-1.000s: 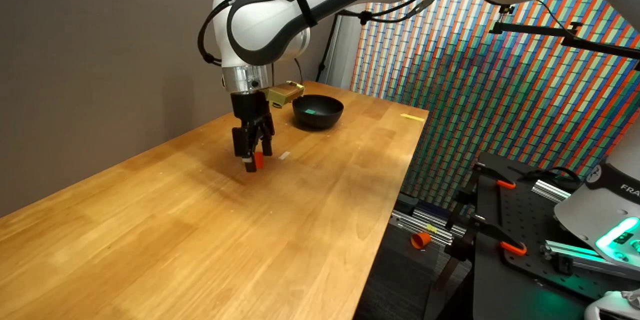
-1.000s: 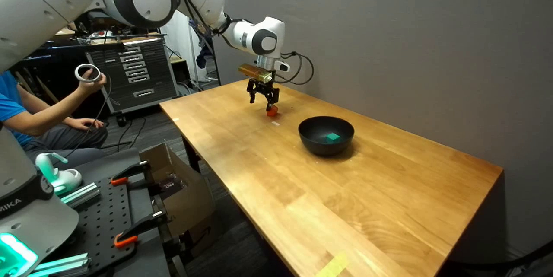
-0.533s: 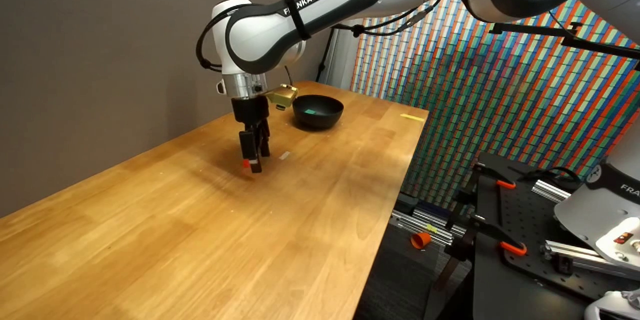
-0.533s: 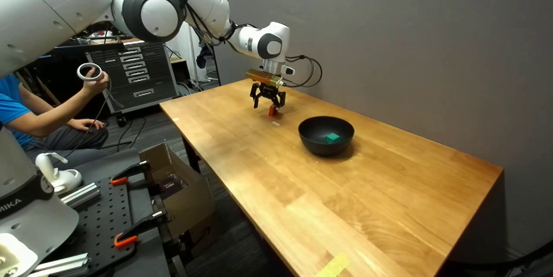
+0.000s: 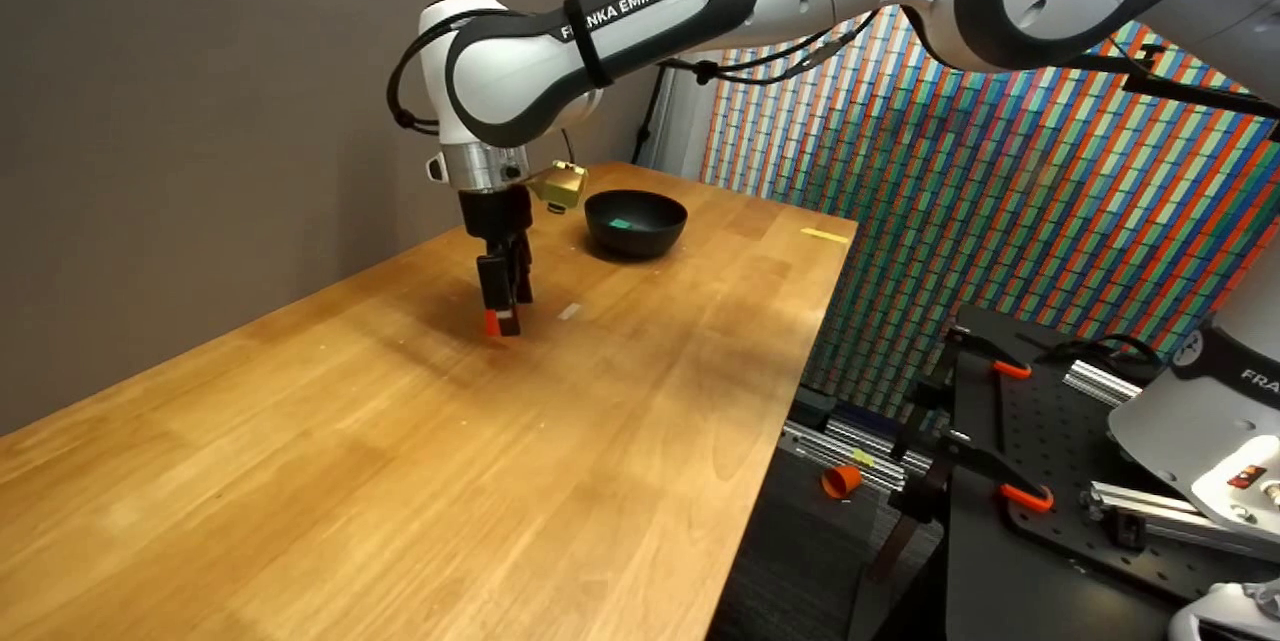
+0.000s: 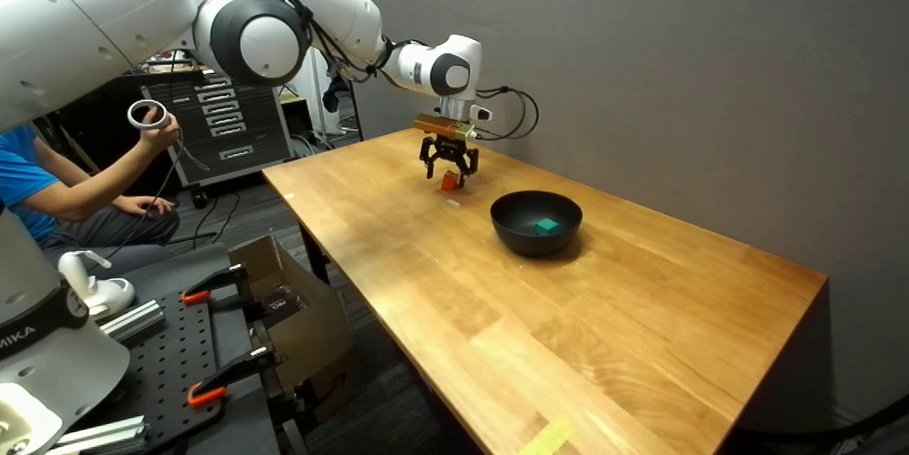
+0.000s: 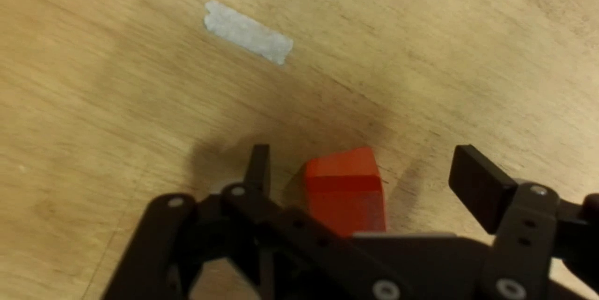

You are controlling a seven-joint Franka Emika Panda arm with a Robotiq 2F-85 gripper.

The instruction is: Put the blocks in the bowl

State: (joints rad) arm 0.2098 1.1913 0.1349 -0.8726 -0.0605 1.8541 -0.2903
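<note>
The red block (image 7: 346,204) sits on the wooden table in the wrist view, between the two fingers of my open gripper (image 7: 361,162). It is nearer the left finger, with a gap on both sides; its lower part is hidden by the gripper. In both exterior views the gripper (image 5: 517,314) (image 6: 446,178) is low over the table around the red block (image 5: 491,323) (image 6: 449,181), which one finger partly hides. The black bowl (image 5: 650,241) (image 6: 529,246) stands upright on the table, apart from the gripper. The green block (image 5: 620,223) (image 6: 547,226) lies inside the bowl.
A whitish tape piece (image 7: 248,32) lies on the table near the red block. Yellow tape (image 6: 548,437) marks the table's end. A grey wall (image 6: 639,86) runs along the table's long side. A seated person (image 6: 85,185) holds a controller near the robot base.
The gripper has shifted slightly toward the wall and bowl side. The red block was beside one finger and now lies between both. The base light turned from green to white.
</note>
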